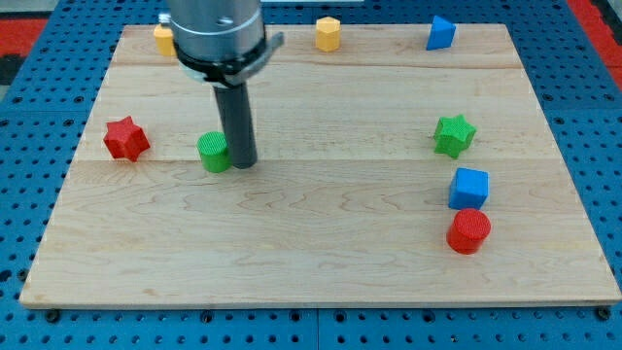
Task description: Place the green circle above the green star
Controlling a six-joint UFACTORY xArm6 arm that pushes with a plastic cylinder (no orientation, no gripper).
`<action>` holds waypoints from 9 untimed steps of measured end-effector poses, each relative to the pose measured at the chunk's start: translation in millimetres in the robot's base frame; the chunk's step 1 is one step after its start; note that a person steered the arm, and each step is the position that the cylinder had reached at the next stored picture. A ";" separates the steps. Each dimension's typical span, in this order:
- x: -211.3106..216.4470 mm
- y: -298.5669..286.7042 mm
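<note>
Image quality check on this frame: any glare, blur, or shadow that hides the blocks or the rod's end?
Camera view: even, soft lighting, no glare on the wooden board; only faint shadows under blocks. The green circle, green star and my tip, at the circle's right side, are sharp. The arm's metal housing cuts off the top-left yellow block.

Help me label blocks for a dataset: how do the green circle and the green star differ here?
Shape: the green circle is a round cylinder, the green star has points. Place: the green circle sits at the view's left, the green star at the right. Neighbours: my tip stands right beside the green circle on its right side, while the green star has only the blue cube below it. Both are the same green.
</note>
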State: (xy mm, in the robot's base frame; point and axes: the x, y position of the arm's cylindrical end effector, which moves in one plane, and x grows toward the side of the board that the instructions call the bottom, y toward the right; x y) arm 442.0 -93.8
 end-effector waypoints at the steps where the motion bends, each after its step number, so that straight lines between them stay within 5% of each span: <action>1: -0.1 -43.6; 3: 42.2 -80.9; 4: 16.5 -116.8; 6: -42.5 -12.5; 8: -66.0 -19.7; 9: -83.3 35.2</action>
State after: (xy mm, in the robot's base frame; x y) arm 358.6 -58.7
